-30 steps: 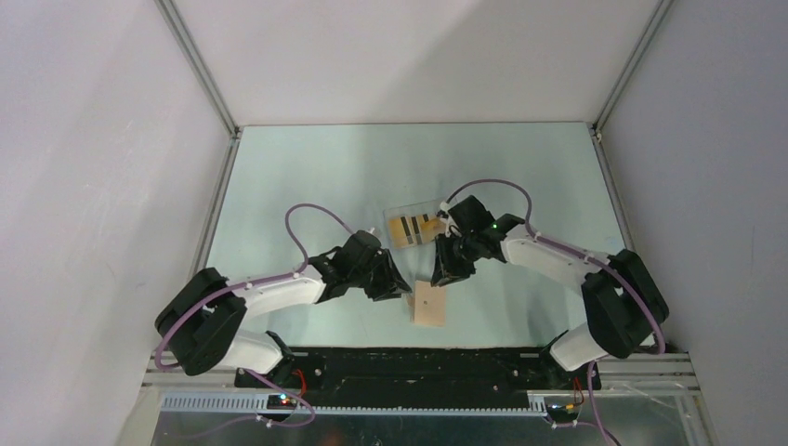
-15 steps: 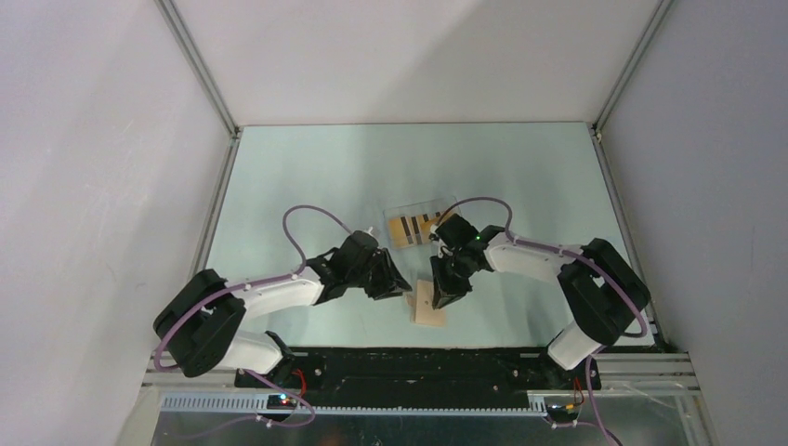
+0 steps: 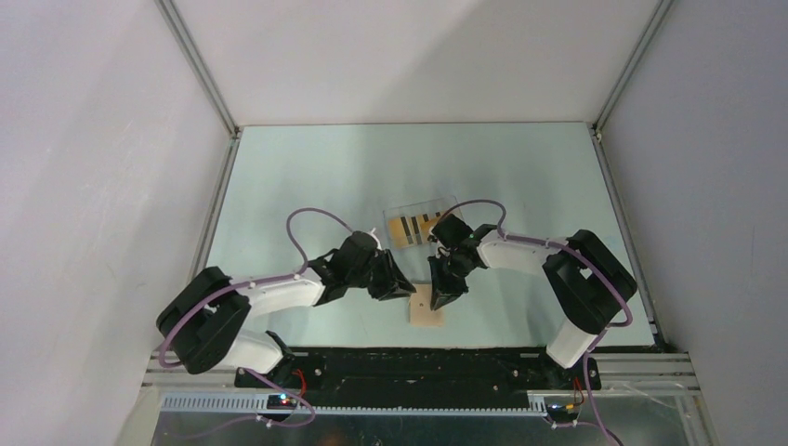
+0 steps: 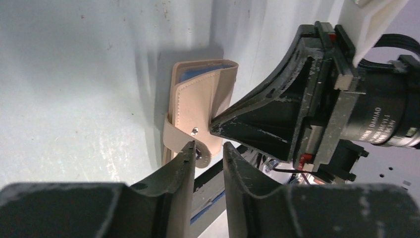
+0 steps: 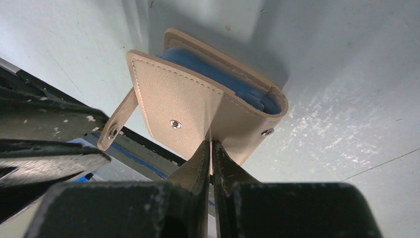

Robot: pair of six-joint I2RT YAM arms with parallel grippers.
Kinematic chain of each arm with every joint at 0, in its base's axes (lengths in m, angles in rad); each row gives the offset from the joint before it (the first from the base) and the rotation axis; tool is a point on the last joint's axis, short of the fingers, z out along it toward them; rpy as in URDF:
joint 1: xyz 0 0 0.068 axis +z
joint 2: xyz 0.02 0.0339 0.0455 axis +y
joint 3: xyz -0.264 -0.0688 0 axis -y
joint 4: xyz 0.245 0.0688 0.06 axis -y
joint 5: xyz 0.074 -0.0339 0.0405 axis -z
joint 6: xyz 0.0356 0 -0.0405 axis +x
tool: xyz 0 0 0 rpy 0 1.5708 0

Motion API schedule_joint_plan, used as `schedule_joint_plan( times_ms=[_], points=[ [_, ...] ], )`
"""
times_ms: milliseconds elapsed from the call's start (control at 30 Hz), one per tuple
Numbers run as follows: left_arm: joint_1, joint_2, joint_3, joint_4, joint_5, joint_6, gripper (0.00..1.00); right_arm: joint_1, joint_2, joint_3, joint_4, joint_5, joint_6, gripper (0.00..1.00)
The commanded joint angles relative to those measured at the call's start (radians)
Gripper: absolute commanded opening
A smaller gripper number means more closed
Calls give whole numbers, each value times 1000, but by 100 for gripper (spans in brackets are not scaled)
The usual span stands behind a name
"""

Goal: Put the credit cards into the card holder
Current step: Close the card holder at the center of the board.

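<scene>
The tan card holder (image 3: 428, 312) lies folded near the table's front edge, with blue inner panels showing at its open side in the right wrist view (image 5: 198, 111). Its strap tab (image 5: 116, 126) hangs loose. My right gripper (image 3: 439, 294) is shut, and its tips (image 5: 210, 145) press on the holder's tan cover. My left gripper (image 4: 208, 147) is open by a narrow gap, with the strap tab (image 4: 200, 151) at its left fingertip, partly in the gap. The orange-yellow credit cards (image 3: 413, 229), marked with dark stripes, lie in a clear tray behind the grippers.
The clear plastic tray (image 3: 440, 205) sits at mid-table just behind both wrists. The black base rail (image 3: 418, 362) runs right in front of the card holder. White enclosure walls stand on the left, right and far sides.
My right gripper has moved from beside the tray toward me and down onto the card holder. My left gripper has hardly moved.
</scene>
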State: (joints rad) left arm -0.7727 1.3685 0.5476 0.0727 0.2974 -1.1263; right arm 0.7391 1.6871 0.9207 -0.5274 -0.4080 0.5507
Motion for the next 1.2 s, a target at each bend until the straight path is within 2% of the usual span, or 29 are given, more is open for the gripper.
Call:
schedule_joint_plan(
  times_ms=[0,367,500,667,800,1167],
  points=[
    [-5,42,17,41,36,-9,30,14,62,-16,54,103,17,8],
    [-40,110,48,52,33,-25,25,-20,32,-16,86,22,51,9],
    [-45,107,54,54,17,-38,27,-34,0,-16,100,-9,64,11],
    [-59,129,71,68,24,-49,36,-48,-31,-16,116,-37,77,13],
    [-71,153,84,71,27,-53,37,-59,-35,-16,118,-57,77,14],
    [-76,153,73,87,-9,-73,22,-103,-98,-96,206,-146,132,17]
  ],
)
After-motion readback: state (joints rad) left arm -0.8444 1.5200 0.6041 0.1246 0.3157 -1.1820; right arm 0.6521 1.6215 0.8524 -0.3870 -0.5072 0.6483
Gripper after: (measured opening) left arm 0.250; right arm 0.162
